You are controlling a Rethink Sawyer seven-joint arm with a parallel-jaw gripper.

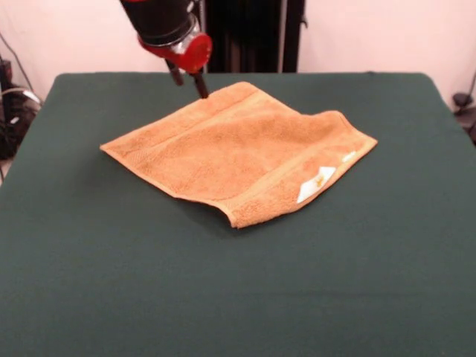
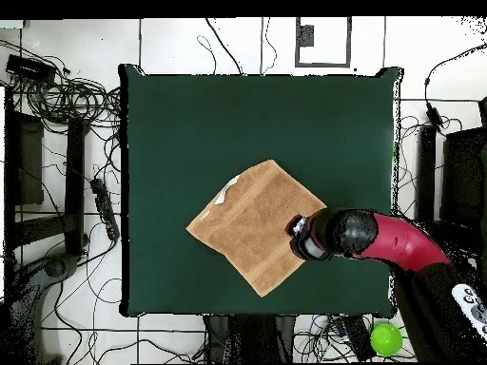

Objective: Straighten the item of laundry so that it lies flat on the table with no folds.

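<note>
The orange-tan towel [image 1: 230, 152] lies spread as a diamond in the middle of the dark green table [image 1: 238, 297]. It is mostly flat. Its near corner curls up slightly, and a white tag [image 1: 316, 184] shows at the right edge, where the hem ripples. My gripper [image 1: 190, 85] is open above the towel's far corner, with nothing held. In the overhead view the gripper [image 2: 293, 231] sits over the right corner of the towel [image 2: 252, 223], well above the table [image 2: 190, 124], and the tag [image 2: 225, 195] is at the upper left edge.
The robot's black pedestal [image 1: 253, 33] stands behind the table's far edge. The red arm [image 2: 399, 242] reaches in from the right in the overhead view. Cables [image 2: 86, 105] and dark equipment [image 2: 24, 157] lie on the floor around the table, and a green ball [image 2: 385, 338] lies near the robot's base.
</note>
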